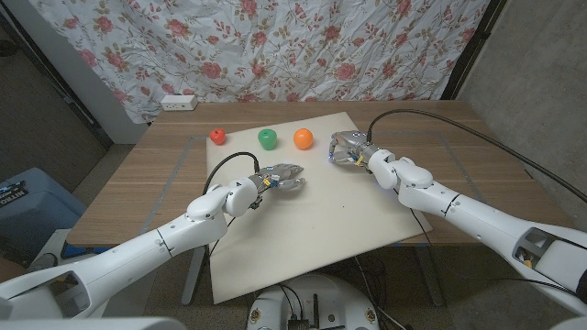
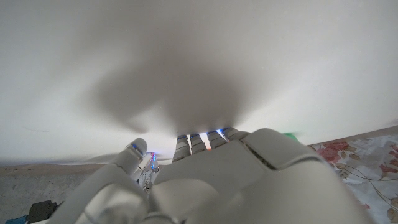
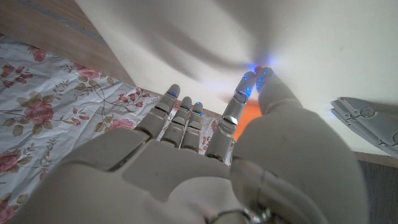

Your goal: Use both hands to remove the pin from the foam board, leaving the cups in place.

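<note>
A cream foam board [image 1: 303,225] lies on the wooden table. Near its far edge stand three small round things in a row: red [image 1: 217,136], green [image 1: 267,138] and orange [image 1: 303,137]. I cannot tell which is the pin and which are cups. My left hand [image 1: 284,177] hovers over the board's middle, fingers reaching toward the right, nothing in it. My right hand [image 1: 347,149] is at the board's right edge, just right of the orange thing, thumb and forefinger tips brought together and holding nothing. The orange thing [image 3: 249,121] shows between the right hand's fingers [image 3: 186,118]; a green speck [image 2: 289,134] shows past my left hand [image 2: 205,180].
A white power strip [image 1: 178,102] lies at the table's back left. A floral cloth [image 1: 303,46] hangs behind the table. A blue bin [image 1: 23,206] stands on the floor at the left. Bare wood [image 1: 138,192] flanks the board on both sides.
</note>
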Controlling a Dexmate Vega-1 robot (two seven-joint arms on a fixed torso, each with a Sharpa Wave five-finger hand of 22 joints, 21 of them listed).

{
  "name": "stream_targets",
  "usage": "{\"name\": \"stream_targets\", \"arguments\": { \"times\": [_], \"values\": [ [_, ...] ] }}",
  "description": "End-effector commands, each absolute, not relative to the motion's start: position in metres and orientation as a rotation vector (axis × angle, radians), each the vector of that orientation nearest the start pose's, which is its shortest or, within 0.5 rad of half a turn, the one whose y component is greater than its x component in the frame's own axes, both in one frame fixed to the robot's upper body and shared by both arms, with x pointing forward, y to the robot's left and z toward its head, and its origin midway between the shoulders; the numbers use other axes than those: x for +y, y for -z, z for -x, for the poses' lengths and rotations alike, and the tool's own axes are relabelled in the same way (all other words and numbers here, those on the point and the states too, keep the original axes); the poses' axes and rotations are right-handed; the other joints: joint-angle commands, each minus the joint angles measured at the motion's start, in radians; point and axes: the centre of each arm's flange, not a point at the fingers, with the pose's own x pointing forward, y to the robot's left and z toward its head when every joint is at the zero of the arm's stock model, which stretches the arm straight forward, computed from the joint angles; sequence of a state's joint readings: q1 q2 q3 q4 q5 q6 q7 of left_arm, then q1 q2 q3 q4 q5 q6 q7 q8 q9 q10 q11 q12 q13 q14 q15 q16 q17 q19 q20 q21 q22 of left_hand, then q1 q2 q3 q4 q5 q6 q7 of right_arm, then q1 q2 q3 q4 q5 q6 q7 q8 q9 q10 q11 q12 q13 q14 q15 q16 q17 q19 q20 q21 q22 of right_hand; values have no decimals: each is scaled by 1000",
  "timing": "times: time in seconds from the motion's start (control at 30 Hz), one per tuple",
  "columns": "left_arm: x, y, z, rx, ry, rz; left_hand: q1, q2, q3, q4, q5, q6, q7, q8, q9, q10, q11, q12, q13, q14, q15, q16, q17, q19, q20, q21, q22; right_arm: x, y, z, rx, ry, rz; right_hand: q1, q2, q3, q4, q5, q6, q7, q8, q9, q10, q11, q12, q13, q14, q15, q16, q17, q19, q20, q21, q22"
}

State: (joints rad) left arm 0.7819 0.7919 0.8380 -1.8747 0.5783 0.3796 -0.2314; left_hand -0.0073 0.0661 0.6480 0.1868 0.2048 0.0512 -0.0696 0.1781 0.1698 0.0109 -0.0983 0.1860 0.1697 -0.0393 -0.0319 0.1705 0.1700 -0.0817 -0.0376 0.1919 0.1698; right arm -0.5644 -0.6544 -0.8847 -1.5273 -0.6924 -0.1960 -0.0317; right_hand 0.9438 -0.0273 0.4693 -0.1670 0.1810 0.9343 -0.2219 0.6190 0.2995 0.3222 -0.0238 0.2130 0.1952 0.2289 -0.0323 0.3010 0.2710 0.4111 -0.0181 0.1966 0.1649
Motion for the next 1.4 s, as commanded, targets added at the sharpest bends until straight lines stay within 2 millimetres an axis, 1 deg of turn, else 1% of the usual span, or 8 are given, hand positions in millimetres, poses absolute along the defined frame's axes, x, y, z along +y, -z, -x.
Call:
{"name": "stream_targets", "arguments": {
  "times": [0.03, 0.27, 0.43, 0.53, 1.33, 1.4],
  "values": [
    [150, 91, -587, -356, 310, -1539, 9, 126, 7, -1, 8, 1, -10, 4, 6, 7, -3, 4, 4, 3, -60, 10, 4, 1, -78, 4, 3, -153, 11, -651, -629, -29, 1587, 11, 8, 4, -7, 0, 17, -3, 12, 6, 15, -4, 4, 3, 5, -17, 7, 4, 11, -2, 4, 4],
    [150, 92, -587, -360, 317, -1535, 10, 126, 12, -2, 7, 2, -9, 4, 6, 8, -2, 4, 4, 2, -60, 9, 4, 1, -78, 4, 3, -153, 11, -651, -631, -20, 1577, 22, 13, 6, -6, 1, 30, -4, 20, 9, 23, -10, 5, 3, 10, -23, 11, 9, 19, -5, 5, 4],
    [150, 93, -587, -349, 317, -1536, 10, 125, 15, -3, 7, 1, -9, 4, 6, 6, -1, 3, 4, 2, -60, 9, 4, -1, -76, 3, 3, -154, 11, -652, -628, -15, 1565, 23, 25, 7, 0, 2, 42, -3, 26, 11, 28, -17, 5, 4, 14, -29, 14, 13, 23, -6, 5, 5],
    [151, 94, -587, -338, 317, -1531, 11, 125, 17, -4, 7, 0, -8, 3, 6, 6, 0, 3, 4, 2, -61, 9, 3, -1, -76, 2, 3, -154, 11, -653, -628, -17, 1558, 21, 31, 6, 4, 2, 49, -2, 31, 13, 31, -17, 5, 4, 16, -30, 17, 15, 34, -6, 8, 5],
    [152, 94, -591, -321, 334, -1532, 12, 123, 27, -5, 5, 2, -2, 4, 6, 8, 2, 4, 4, 2, -60, 9, 3, -1, -75, 2, 3, -159, 7, -652, -651, -23, 1515, 10, 43, -1, 12, 4, 57, 0, 37, 16, 40, -25, 4, 4, 24, -35, 25, 25, 41, -8, 7, 6],
    [152, 94, -591, -322, 337, -1531, 12, 123, 28, -5, 5, 0, -2, 4, 6, 7, 2, 4, 4, 2, -60, 9, 3, -1, -75, 2, 3, -159, 7, -652, -658, -24, 1512, 10, 44, -1, 12, 4, 58, 0, 38, 16, 40, -26, 4, 4, 24, -39, 26, 26, 41, -8, 7, 6]
  ]
}}
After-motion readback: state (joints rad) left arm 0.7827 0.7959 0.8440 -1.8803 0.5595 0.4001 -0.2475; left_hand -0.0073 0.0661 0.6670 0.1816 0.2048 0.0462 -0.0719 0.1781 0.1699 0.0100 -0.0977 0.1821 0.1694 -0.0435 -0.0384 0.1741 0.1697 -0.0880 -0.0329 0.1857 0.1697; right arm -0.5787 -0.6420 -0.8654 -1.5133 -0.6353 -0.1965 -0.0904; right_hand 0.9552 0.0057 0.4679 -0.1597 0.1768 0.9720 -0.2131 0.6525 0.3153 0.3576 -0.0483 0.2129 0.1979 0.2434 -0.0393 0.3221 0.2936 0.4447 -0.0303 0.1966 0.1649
